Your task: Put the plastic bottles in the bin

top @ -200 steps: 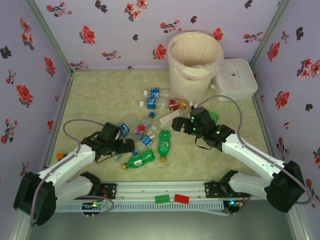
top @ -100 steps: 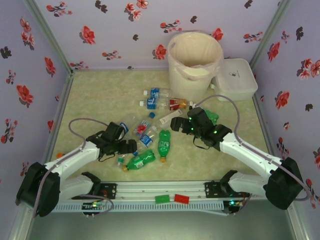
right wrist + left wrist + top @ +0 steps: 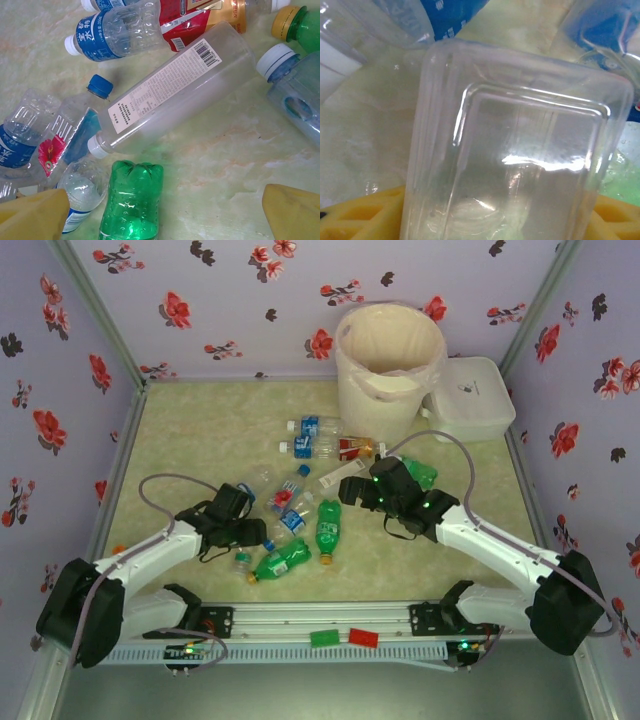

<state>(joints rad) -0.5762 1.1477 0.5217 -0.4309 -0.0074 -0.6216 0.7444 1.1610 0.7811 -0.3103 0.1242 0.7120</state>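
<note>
Several plastic bottles lie in a heap mid-table, among them two green ones (image 3: 328, 528) (image 3: 280, 560) and blue-labelled clear ones (image 3: 312, 426). The cream bin (image 3: 390, 360) stands at the back. My left gripper (image 3: 255, 532) is low at the heap's left edge. In its wrist view a clear square-sided bottle (image 3: 520, 150) sits between the yellow fingers (image 3: 350, 220), which are still closing on it. My right gripper (image 3: 350, 488) hovers open over the heap's right side, its fingertips (image 3: 30, 215) wide apart above bare table, beside a green bottle (image 3: 132, 205) and a long clear bottle (image 3: 175, 90).
A flat white lidded box (image 3: 470, 400) sits right of the bin. Floral walls close in the table on three sides. Further bottles lie near the right gripper: a red-labelled one (image 3: 185, 20), a yellow-capped green one (image 3: 300, 20) and a white-capped one (image 3: 295, 85).
My left gripper has pushed slightly right into the heap and begun closing from wide open around the clear bottle. The right gripper has crept a little left, still open.
</note>
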